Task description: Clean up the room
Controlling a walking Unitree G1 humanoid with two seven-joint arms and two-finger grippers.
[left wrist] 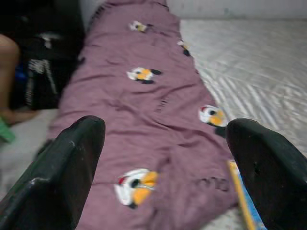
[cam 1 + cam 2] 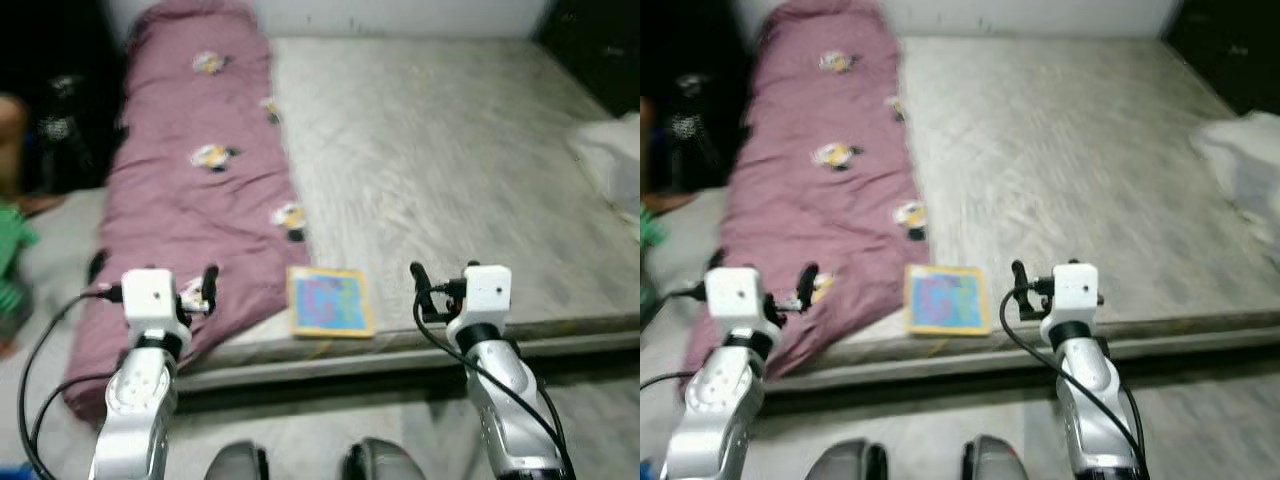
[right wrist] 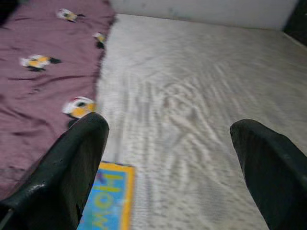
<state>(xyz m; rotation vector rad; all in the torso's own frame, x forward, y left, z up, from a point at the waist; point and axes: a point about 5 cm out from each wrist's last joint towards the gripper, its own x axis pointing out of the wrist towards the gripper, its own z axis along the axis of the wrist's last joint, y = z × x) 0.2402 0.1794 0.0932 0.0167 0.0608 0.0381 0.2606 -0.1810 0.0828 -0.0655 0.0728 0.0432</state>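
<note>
Hands hang spread and empty at the bed's (image 2: 450,150) near edge: left hand (image 1: 165,158) over the purple blanket (image 2: 200,180), right hand (image 3: 168,158) beside the yellow-edged book (image 2: 329,301).

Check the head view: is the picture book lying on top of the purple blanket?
No. The picture book lies on the bare grey mattress near its front edge, just beside the purple blanket.

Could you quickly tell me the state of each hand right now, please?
Left hand: open, holding nothing.
Right hand: open, holding nothing.
</note>
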